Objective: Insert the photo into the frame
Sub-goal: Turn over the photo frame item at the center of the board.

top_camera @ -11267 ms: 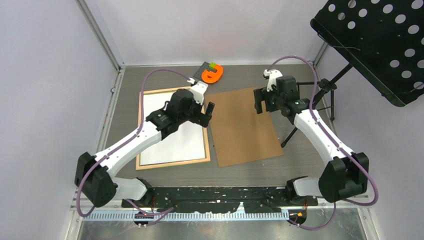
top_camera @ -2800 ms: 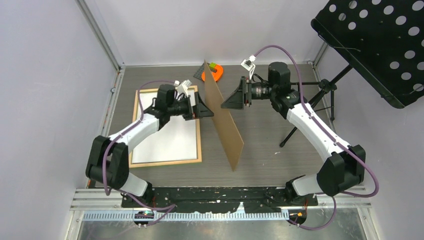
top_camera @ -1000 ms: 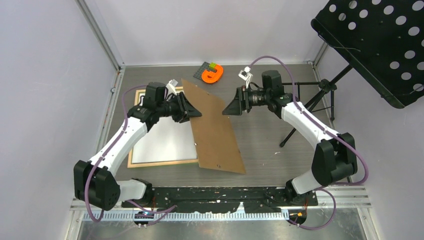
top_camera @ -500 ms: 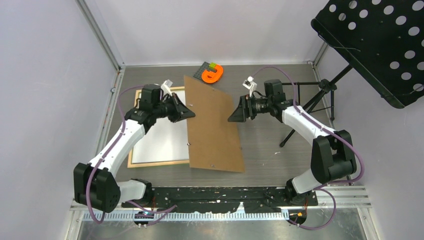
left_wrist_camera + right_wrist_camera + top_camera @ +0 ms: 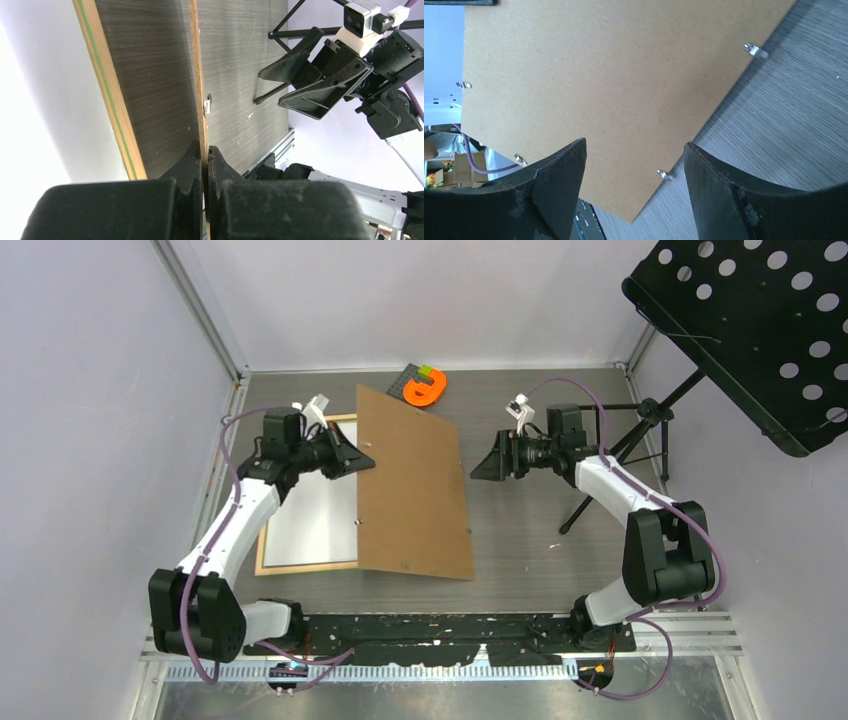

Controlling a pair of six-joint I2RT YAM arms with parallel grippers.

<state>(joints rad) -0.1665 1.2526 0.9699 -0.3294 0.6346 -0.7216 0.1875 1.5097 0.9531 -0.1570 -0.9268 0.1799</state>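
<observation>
The frame (image 5: 300, 567) lies flat at the left of the table, pale wood face up, with the photo (image 5: 310, 515) inside it, white back up. A brown backing board (image 5: 415, 490) slants over the frame's right side. My left gripper (image 5: 366, 463) is shut on the board's left edge, holding it above the frame. In the left wrist view the jaws (image 5: 204, 147) pinch the thin board edge, with the frame rail (image 5: 107, 100) and the white photo (image 5: 40, 125) below. My right gripper (image 5: 482, 465) stands open just right of the board, apart from it; the board (image 5: 599, 75) fills its wrist view beyond the gripper (image 5: 634, 142).
An orange piece on a dark plate (image 5: 425, 388) sits at the back of the table. A black tripod (image 5: 620, 440) and a perforated black stand (image 5: 760, 320) are at the right. Small metal tabs (image 5: 754, 49) stick out of the board's edges.
The left gripper closed on the board's edge and drew it left over the frame. The right gripper backed off to the right, staying open.
</observation>
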